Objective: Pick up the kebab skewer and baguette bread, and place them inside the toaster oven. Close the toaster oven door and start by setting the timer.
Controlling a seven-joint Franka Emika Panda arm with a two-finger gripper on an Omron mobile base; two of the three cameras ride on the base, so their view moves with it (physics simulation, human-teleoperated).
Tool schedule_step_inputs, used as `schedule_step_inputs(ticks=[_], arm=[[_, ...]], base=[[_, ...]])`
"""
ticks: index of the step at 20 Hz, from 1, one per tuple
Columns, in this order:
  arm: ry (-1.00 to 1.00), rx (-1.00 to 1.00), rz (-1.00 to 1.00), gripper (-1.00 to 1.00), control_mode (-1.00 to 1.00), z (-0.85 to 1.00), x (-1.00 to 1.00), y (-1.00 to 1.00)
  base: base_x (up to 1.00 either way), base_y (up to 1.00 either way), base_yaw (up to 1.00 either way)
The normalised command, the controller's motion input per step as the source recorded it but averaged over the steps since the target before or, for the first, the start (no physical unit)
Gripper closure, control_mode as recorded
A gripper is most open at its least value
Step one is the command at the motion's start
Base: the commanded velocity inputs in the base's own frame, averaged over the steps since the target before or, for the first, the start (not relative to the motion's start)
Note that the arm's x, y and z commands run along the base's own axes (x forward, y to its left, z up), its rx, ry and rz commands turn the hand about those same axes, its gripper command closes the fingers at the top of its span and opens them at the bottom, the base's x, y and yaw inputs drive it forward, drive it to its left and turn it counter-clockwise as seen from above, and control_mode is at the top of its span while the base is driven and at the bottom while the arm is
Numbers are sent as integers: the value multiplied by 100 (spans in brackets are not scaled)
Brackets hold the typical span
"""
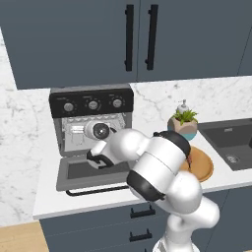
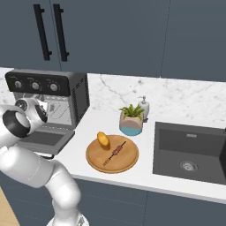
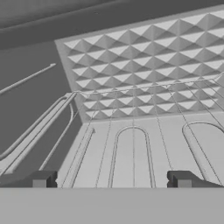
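Observation:
The toaster oven (image 1: 91, 104) (image 2: 49, 87) stands on the counter with its door (image 1: 87, 172) (image 2: 47, 139) dropped flat. My hand (image 1: 97, 131) reaches into the oven's mouth. My gripper (image 3: 113, 180) is open, nothing between its fingertips (image 3: 41, 179); ahead lie a wire rack (image 3: 131, 148) and the embossed back wall (image 3: 144, 65). On a round wooden plate (image 2: 95, 162) to the oven's right lie the golden baguette bread (image 2: 103, 140) and the kebab skewer (image 2: 115, 152) side by side, well away from the gripper. My arm partly hides the plate (image 1: 203, 166) in the left base view.
A potted plant (image 2: 131, 119) and a soap dispenser (image 2: 143, 106) stand behind the plate. A dark sink (image 2: 190, 152) is set into the counter at the right. Upper cabinets (image 1: 140, 39) hang just above the oven. The open door stops short of the counter's front edge.

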Motion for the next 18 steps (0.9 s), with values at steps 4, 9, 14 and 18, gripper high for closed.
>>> schedule_step_inputs(ticks=[4,9,14,18], arm=[[-2,0,1,-100,-100,-22,12,-6],[-2,0,0,-100,-100,-13,22,-4],[0,0,0,-100,-100,-27,4,-2],[9,0,0,-100,-100,-42,-9,0]], base=[[0,0,0],[0,0,0],[0,0,0],[0,0,0]])
